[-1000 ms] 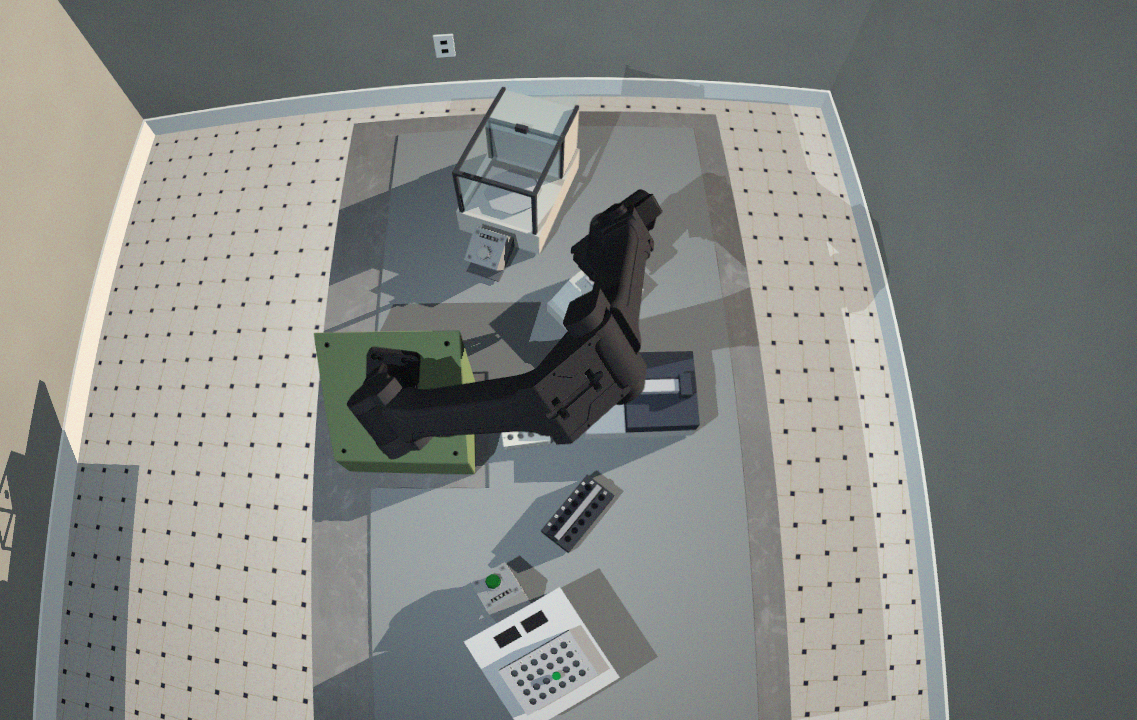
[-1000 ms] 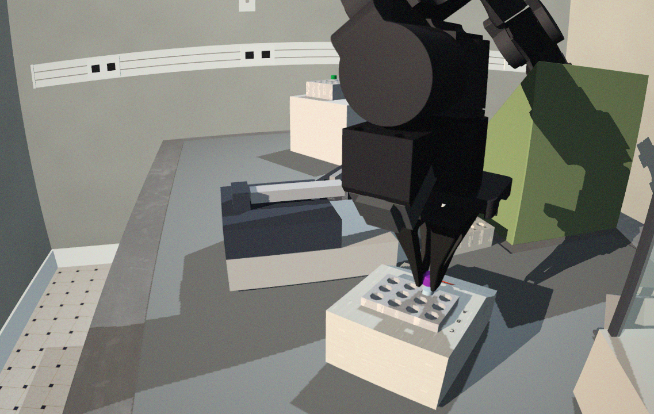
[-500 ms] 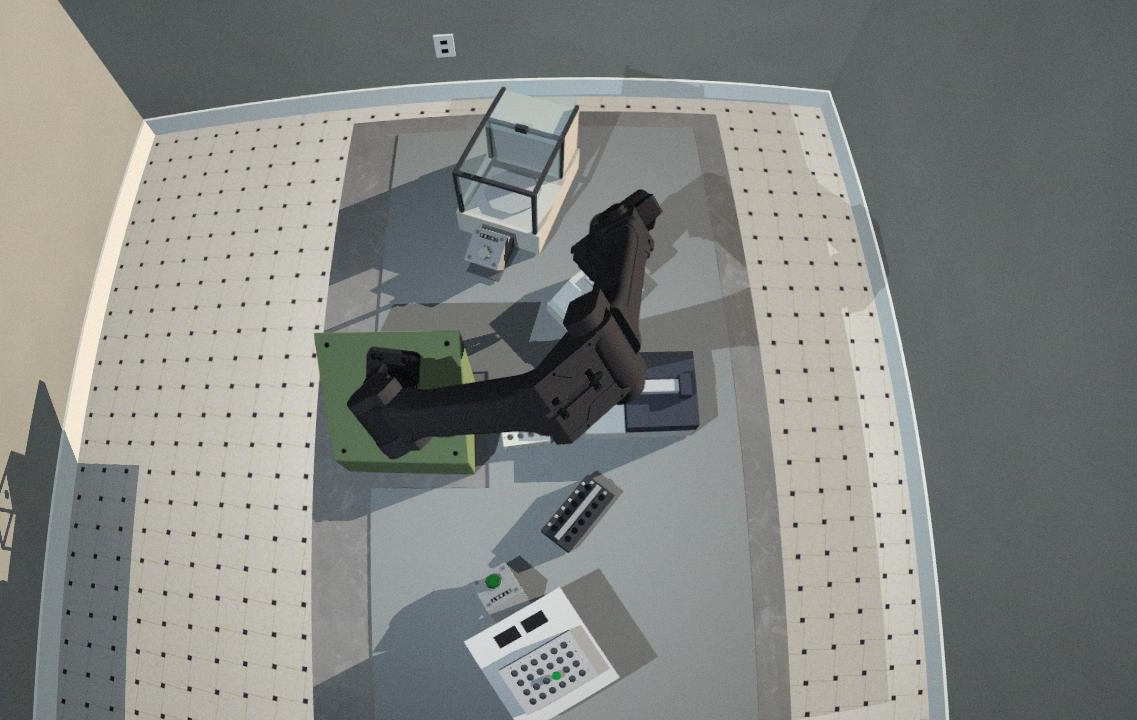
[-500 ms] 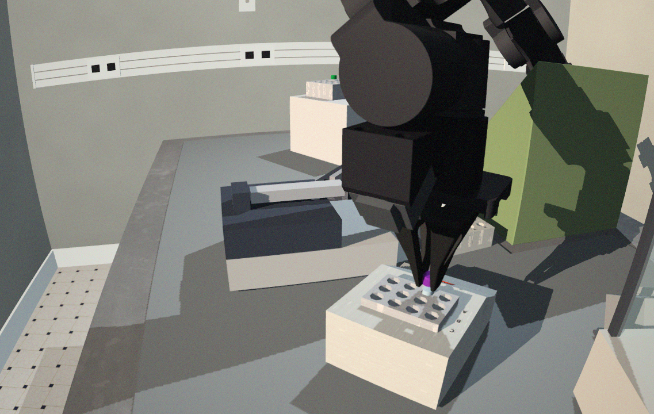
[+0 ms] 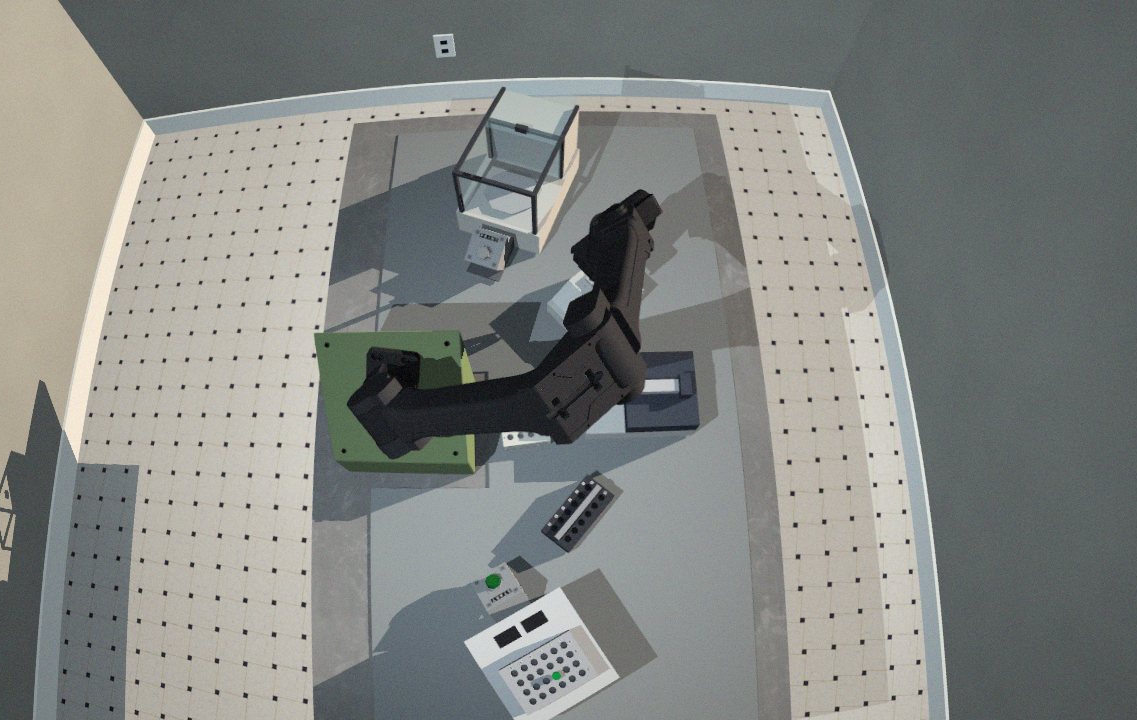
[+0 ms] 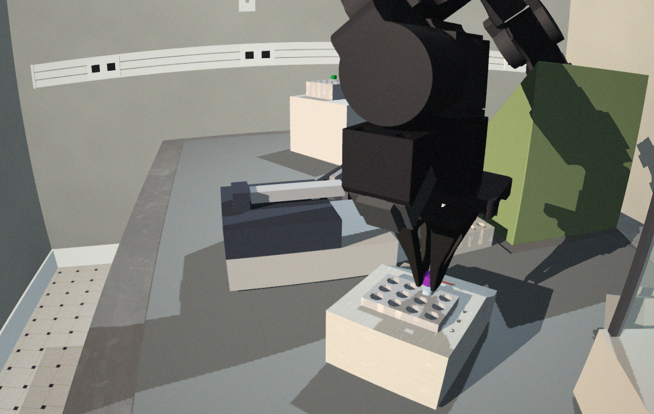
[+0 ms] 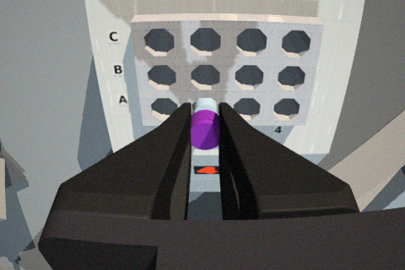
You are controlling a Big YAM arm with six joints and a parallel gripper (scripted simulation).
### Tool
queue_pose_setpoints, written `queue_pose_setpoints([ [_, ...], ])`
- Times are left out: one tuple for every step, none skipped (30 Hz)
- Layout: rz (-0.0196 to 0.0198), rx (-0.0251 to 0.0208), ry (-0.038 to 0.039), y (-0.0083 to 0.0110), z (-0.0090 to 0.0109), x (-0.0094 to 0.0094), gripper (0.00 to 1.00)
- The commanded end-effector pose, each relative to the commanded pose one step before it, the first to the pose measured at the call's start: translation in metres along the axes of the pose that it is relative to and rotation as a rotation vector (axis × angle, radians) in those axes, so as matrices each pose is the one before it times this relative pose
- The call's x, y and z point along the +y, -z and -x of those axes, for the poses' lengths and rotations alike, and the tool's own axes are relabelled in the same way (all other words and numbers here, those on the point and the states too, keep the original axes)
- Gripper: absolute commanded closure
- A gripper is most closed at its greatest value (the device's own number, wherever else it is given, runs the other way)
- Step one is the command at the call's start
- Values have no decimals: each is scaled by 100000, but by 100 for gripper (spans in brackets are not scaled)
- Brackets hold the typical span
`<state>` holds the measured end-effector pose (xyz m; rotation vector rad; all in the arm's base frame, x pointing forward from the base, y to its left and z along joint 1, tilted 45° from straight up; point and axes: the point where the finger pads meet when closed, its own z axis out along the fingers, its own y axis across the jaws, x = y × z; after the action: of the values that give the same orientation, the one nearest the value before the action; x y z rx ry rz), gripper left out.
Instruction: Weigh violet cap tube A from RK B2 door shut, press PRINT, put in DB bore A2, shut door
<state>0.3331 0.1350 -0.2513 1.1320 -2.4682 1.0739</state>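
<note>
Tube A, with its violet cap (image 6: 426,278) (image 7: 205,135), is upright at bore A2 of the dry block (image 6: 380,355) (image 7: 337,72) (image 5: 565,295). A short pale stretch of its body shows above the bore; its lower end is hidden. My gripper (image 6: 425,287) (image 7: 205,116) is shut on the tube at its cap, low over the block. The other bores in view look empty. The balance (image 5: 500,220) (image 6: 596,365) stands with its door (image 5: 540,114) slid back, open. Its front console (image 5: 487,252) shows no lit green lamp that I can make out.
The spectrophotometer (image 5: 661,416) (image 6: 282,231) stands beside the dry block. The tube rack (image 5: 525,438) is mostly under the arm. The magnet block (image 5: 576,513) and the mixer (image 5: 487,646) (image 6: 317,123) stand farther along. The balance's glass frame (image 6: 641,257) rises beside the dry block.
</note>
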Motion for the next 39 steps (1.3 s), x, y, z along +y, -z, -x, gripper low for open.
queue_pose_setpoints([
  [-118,-936,84,-9,510,-371,91],
  [-230,-958,-737,541,410,45,91],
  [0,0,0,0,0,-1,91],
  [0,0,0,0,0,-1,91],
  [0,0,0,0,0,-1,91],
  [0,0,0,0,0,-1,91],
  [0,0,0,0,0,-1,91],
  [0,0,0,0,0,-1,91],
  [0,0,0,0,0,-1,91],
  [0,0,0,0,0,-1,91],
  [328,1031,512,-645,-427,-89,64],
  [-328,-1030,-511,634,420,88,64],
  [0,0,0,0,0,0,64],
  [0,0,0,0,0,0,64],
  [0,0,0,0,0,0,64],
  [0,0,0,0,0,0,64],
  [0,0,0,0,0,0,64],
  [0,0,0,0,0,0,64],
  [0,0,0,0,0,0,64],
  [0,0,0,0,0,0,64],
  [0,0,0,0,0,0,64],
  [0,0,0,0,0,0,64],
  [0,0,0,0,0,0,64],
  [0,0,0,0,0,0,64],
  [0,0,0,0,0,0,64],
  [0,0,0,0,0,0,64],
  [0,0,0,0,0,0,64],
  [0,0,0,0,0,0,64],
  [0,0,0,0,0,0,64],
  [0,0,0,0,0,0,64],
  [0,0,0,0,0,0,64],
  [0,0,0,0,0,0,64],
  [0,0,0,0,0,0,64],
  [0,0,0,0,0,0,64],
  [0,0,0,0,0,0,64],
  [0,0,0,0,0,0,64],
  [-172,186,1092,543,-198,-194,64],
  [-555,-1591,-514,899,423,111,64],
  [57,-460,-982,313,246,-1,64],
])
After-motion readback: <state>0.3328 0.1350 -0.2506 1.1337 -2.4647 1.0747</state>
